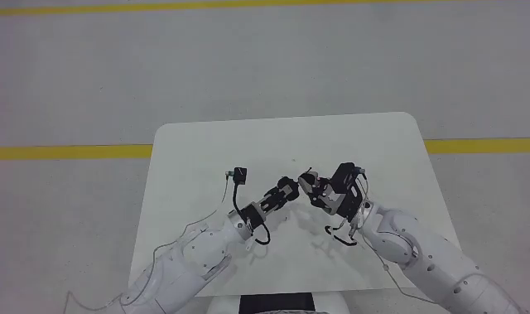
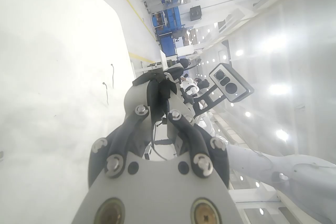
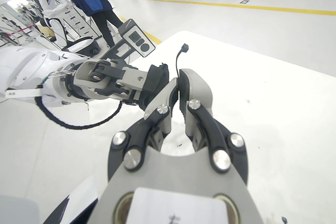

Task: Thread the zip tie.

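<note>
The right gripper (image 3: 179,83) hovers over a white worktop (image 3: 262,104), its jaws pressed together on a thin black zip tie (image 3: 176,62). The strap rises out of the right gripper's pads and curves to a small square head (image 3: 185,47) that stands free above them. Just beside the right gripper, tip almost to tip, is the left gripper (image 3: 160,75). Its jaws look closed, though it cannot be told whether they pinch the tie's other end. Farther out from the right gripper, two thin dark strands (image 2: 113,75) lie loose on the worktop.

The step in hand looks like handing the tie over to the left gripper. Doing this well probably means keeping the right gripper's hold firm and still until the left gripper has the strap securely, since so thin a strap would bend aside easily.
</note>
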You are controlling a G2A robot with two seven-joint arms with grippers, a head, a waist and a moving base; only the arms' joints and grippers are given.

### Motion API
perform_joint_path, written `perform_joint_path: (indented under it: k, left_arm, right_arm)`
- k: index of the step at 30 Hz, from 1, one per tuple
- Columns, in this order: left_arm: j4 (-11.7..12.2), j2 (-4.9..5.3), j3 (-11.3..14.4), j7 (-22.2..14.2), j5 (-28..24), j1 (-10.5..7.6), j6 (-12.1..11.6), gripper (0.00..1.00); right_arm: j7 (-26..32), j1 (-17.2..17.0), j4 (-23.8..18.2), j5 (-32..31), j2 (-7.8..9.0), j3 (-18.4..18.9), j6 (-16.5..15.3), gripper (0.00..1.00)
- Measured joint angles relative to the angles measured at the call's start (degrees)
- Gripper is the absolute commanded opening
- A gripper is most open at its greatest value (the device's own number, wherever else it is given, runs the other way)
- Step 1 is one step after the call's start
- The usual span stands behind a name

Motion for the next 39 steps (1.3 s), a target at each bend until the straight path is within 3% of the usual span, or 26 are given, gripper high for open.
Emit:
perform_joint_path:
  k: [4,5,7,8,9,10,22,32,35,39]
  left_arm:
    - [0.00,0.00,0.00,0.00,0.00,0.00,0.00,0.00]
    - [0.00,0.00,0.00,0.00,0.00,0.00,0.00,0.00]
    - [0.00,0.00,0.00,0.00,0.00,0.00,0.00,0.00]
    - [0.00,0.00,0.00,0.00,0.00,0.00,0.00,0.00]
    - [0.00,0.00,0.00,0.00,0.00,0.00,0.00,0.00]
    - [0.00,0.00,0.00,0.00,0.00,0.00,0.00,0.00]
    - [0.00,0.00,0.00,0.00,0.00,0.00,0.00,0.00]
    - [0.00,0.00,0.00,0.00,-0.01,0.00,0.00,0.00]
    - [-0.17,-0.14,-0.19,0.01,-1.35,0.20,0.18,0.00]
    - [-1.16,-0.31,-1.37,-1.32,-6.90,0.89,-0.01,0.00]
  right_arm:
    - [-0.14,0.03,0.11,0.32,0.01,0.01,0.00,0.00]
    - [-0.19,0.03,0.13,0.37,0.01,0.02,0.00,0.09]
    - [-0.41,-0.02,0.18,0.51,0.03,0.10,0.00,0.44]
    - [-0.55,-0.06,0.20,0.58,0.03,0.16,0.00,0.50]
    - [-0.67,-0.14,0.21,0.62,0.04,0.25,0.00,0.79]
    - [-0.76,-0.19,0.22,0.62,0.05,0.33,0.00,1.00]
    - [-1.63,-1.51,-0.16,-1.13,0.36,2.74,0.00,1.00]
    - [-2.03,-5.29,-1.36,-5.32,1.97,9.09,0.00,1.00]
    - [-2.58,-6.80,-1.77,-6.56,2.64,11.04,0.00,1.00]
    - [-3.27,-8.53,-1.96,-8.35,3.39,13.25,0.00,1.00]
